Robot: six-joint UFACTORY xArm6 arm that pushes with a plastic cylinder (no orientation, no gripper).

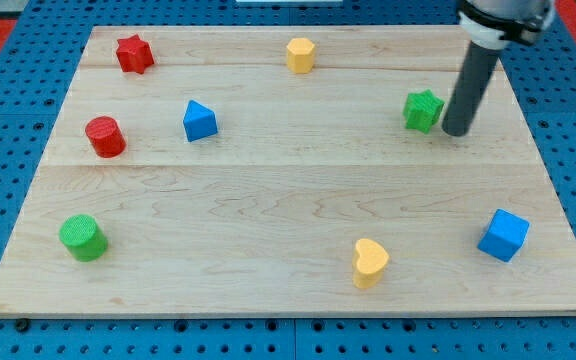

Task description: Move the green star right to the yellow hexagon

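The green star (423,110) lies on the wooden board (288,190) at the upper right. The yellow hexagon (300,54) stands near the view's top, left of the star and further up. My tip (456,131) is on the board just right of the green star, with a narrow gap to it or just touching; I cannot tell which. The rod rises from there to the view's top right corner.
A red star (134,53) is at the top left. A red cylinder (104,136) and a blue triangular block (199,120) are at the left. A green cylinder (83,237) is at the lower left, a yellow heart (370,262) at the bottom, a blue cube (504,235) at the lower right.
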